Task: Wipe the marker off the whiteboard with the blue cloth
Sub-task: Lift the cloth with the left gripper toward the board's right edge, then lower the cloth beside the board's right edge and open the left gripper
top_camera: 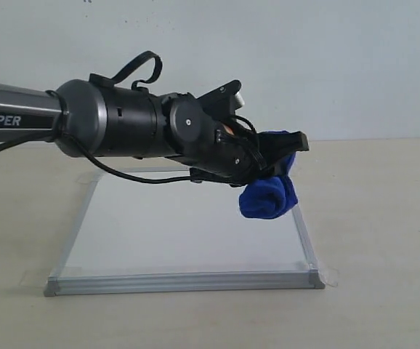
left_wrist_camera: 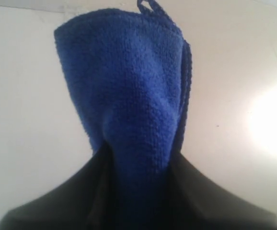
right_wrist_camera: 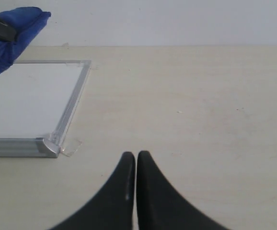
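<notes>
1. Gripping the blue cloth (top_camera: 267, 198), the left gripper (top_camera: 284, 156) has its fingers clamped around the middle of the roll, and the cloth sticks out on both sides of the fingers.
2. We see the cloth's long axis running across the fingers and down. The pinched middle is narrow, and one free end is wider and rounded, with a small loop (left_wrist_camera: 148, 5) at its far tip.
3. Under that hand lies the whiteboard (top_camera: 188, 225), flat on the table (top_camera: 377, 218). The cloth's lowest bulge hangs over the board just inside the frame rail (top_camera: 306, 240) on the right arm's side. It does not touch the surface.
4. Behind the left gripper, its dark wrist and a looping black cable (top_camera: 141, 65) stretch across above the board and hide the board's far edge from us.
5. The right gripper (right_wrist_camera: 136, 165) is empty, its two fingers pressed together. It is over bare table.
6. Ahead of the right gripper and off to one side sits a grey corner cap (right_wrist_camera: 47, 146) of the board, with a clear tab (right_wrist_camera: 71, 146) beside it.
</notes>
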